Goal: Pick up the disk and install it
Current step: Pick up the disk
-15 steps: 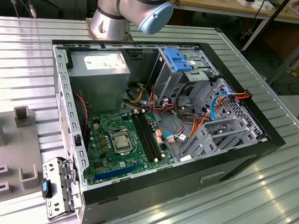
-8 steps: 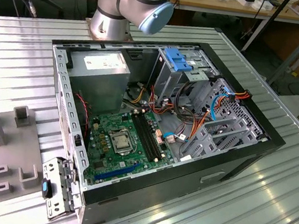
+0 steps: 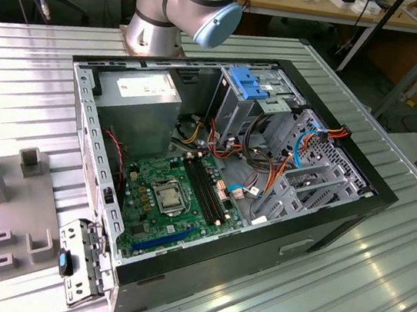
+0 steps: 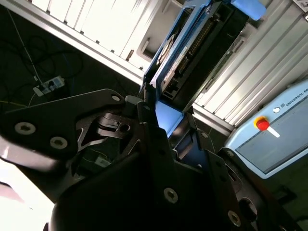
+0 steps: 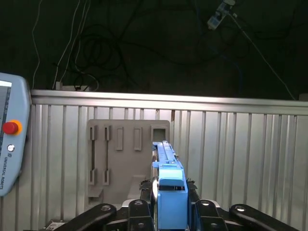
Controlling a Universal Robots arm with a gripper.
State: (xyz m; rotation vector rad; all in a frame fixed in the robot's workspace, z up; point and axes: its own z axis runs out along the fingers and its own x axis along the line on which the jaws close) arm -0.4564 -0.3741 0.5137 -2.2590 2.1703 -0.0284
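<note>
In both wrist views my gripper (image 5: pixel 171 206) is shut on the disk (image 5: pixel 169 179), a flat drive edged by a bright blue carrier rail. The disk stands on edge between the dark fingers (image 5: pixel 201 211), sticking out past them. It is lifted above the ribbed metal table (image 5: pixel 240 154), with the grey holder plate (image 5: pixel 127 154) beyond it. The second wrist view shows the disk (image 4: pixel 192 48) from its flat side, its blue rail running into my gripper (image 4: pixel 166 120). The exterior view shows the open computer case (image 3: pixel 214 172) and the arm's base (image 3: pixel 168 3).
Inside the case are a metal drive cage with a fixed blue bracket (image 3: pixel 248 82), a grey power-supply box (image 3: pixel 137 107), a green motherboard (image 3: pixel 171 197) and loose cables. The grey holder plate (image 3: pixel 0 204) lies at the exterior view's left. A teach pendant (image 5: pixel 9 144) rests beside the table.
</note>
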